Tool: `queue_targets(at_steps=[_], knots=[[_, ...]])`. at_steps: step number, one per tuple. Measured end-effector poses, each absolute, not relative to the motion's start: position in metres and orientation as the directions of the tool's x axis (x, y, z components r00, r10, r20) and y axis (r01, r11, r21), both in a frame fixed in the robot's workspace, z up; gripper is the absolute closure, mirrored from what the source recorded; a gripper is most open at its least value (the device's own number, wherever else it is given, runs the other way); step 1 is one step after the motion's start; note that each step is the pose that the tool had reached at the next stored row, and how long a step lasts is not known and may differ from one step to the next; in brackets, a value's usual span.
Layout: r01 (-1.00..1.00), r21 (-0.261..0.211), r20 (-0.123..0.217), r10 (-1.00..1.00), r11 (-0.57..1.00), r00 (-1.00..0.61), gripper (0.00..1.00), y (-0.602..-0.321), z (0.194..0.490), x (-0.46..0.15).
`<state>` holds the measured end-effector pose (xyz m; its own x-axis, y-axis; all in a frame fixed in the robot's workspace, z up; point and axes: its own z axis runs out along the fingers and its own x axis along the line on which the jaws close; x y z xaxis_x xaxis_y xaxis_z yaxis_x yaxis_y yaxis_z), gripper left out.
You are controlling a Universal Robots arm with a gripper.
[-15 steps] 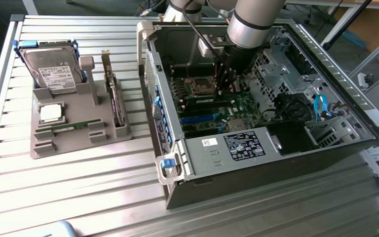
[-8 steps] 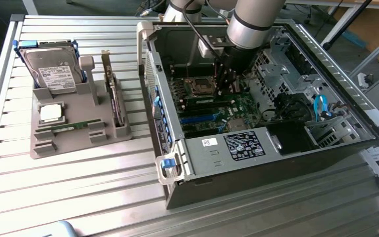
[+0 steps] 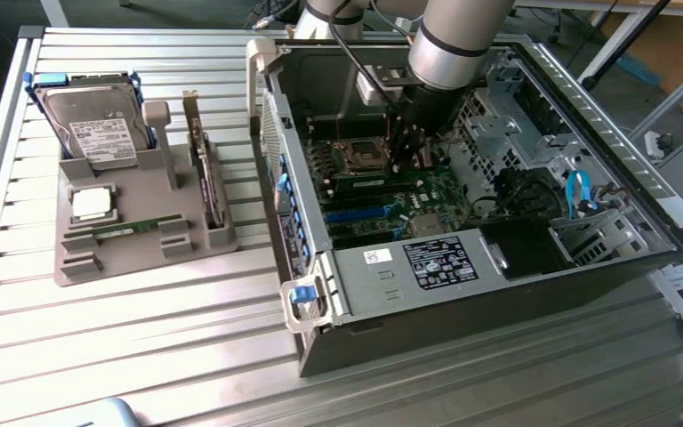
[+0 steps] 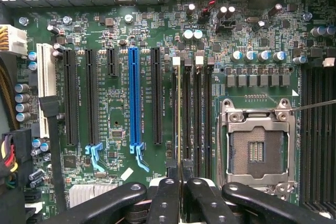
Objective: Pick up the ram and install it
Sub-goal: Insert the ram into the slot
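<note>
Starting at the exterior view's left: the grey tray (image 3: 140, 260) carries the hard drive (image 3: 99, 124), the silver processor chip (image 3: 90, 203), a second green stick (image 3: 128, 229) lying flat in its cradle, and the expansion card (image 3: 207, 178) standing on edge.

Moving across into the open computer case (image 3: 354, 302), your arm reaches down inside, with the gripper (image 3: 407, 147) low over the motherboard. Under it a green strip stands among the slots, which I take for the ram (image 3: 372, 182).

In the wrist view you pass the long blue slot (image 4: 134, 98), then the bank of memory slots (image 4: 202, 114). The claw (image 4: 179, 174) is pinched almost closed on the ram (image 4: 179, 114), seen edge-on as a thin pale line along the bank's outermost slot. Whether it is seated I can't tell.

Watch the risks. With so narrow a pinch, a stick that leans even a little could ride the slot wall instead of dropping in, and pressing then would flex the board. If the white end clips (image 4: 176, 60) aren't open, it jams. A slip sideways brings you toward the open processor socket (image 4: 255, 150) and its bare contacts.
</note>
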<state>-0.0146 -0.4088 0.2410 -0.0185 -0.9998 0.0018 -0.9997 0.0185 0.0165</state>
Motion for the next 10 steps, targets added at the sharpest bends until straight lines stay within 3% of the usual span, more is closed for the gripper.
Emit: queue_targets(at_steps=[10], knots=[[-1.0,0.017,0.002,-1.0,0.013,-0.013,0.88,-0.4087,0.241,-0.0146]])
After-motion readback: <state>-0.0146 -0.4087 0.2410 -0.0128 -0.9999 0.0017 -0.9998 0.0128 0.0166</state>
